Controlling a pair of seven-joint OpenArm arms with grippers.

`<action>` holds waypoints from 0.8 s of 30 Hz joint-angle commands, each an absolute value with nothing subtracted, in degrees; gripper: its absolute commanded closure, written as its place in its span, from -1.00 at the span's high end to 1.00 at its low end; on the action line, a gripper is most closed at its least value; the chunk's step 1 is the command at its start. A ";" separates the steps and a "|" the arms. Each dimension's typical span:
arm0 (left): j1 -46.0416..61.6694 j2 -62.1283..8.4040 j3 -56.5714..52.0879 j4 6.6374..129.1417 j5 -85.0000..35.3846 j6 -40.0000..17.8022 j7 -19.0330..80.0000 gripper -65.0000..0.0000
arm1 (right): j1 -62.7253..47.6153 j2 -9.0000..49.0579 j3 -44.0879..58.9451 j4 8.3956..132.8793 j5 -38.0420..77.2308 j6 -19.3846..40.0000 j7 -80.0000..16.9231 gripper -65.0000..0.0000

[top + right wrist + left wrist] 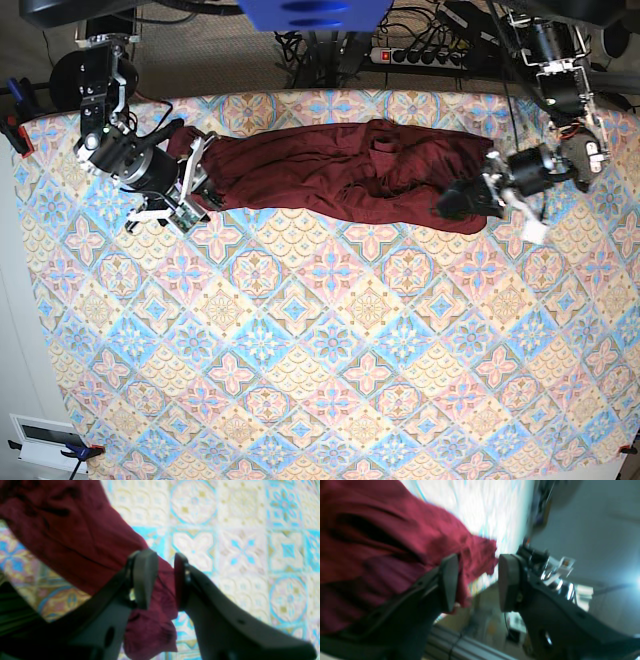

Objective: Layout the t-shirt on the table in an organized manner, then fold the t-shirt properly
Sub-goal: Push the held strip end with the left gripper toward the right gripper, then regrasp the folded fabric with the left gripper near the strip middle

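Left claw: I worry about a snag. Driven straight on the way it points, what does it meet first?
Probably the t-shirt: its end lies between the open left claw pads; depth is blurry.

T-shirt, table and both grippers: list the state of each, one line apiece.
t-shirt: stretched into a long bunched band across the far part of the table, wrinkled, not laid flat, not folded.
table: covered by a patterned cloth, the shirt lying on it.
left gripper: jaws apart, shirt edge between them, not pinched.
right gripper: jaws closed on a gathered end of the shirt.
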State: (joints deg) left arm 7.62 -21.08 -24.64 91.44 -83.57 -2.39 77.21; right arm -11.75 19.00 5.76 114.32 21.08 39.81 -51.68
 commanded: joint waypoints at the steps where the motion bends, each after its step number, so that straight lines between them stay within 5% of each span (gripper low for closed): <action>1: 6.90 -22.64 -26.07 91.56 -85.00 -2.51 77.14 -0.20 | -11.21 19.56 6.11 115.30 22.20 40.00 -50.33 -0.53; 7: 6.29 -24.04 -31.08 84.18 -82.33 -2.51 76.70 -0.20 | -11.03 19.47 5.93 115.30 22.20 40.00 -50.33 -0.53; 13: 2.68 -19.74 -24.22 83.21 -76.62 -2.51 76.70 -0.20 | -11.03 19.47 5.85 115.30 22.20 40.00 -50.33 -0.53; 24: 1.89 -12.35 3.65 87.60 -77.23 -2.51 77.14 -0.20 | -11.03 19.47 6.11 115.30 22.20 40.00 -50.33 -0.53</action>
State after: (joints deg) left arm 2.76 -11.73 4.16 86.72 -75.88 -2.44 76.99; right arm -11.73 18.94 5.80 114.32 21.30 39.92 -51.66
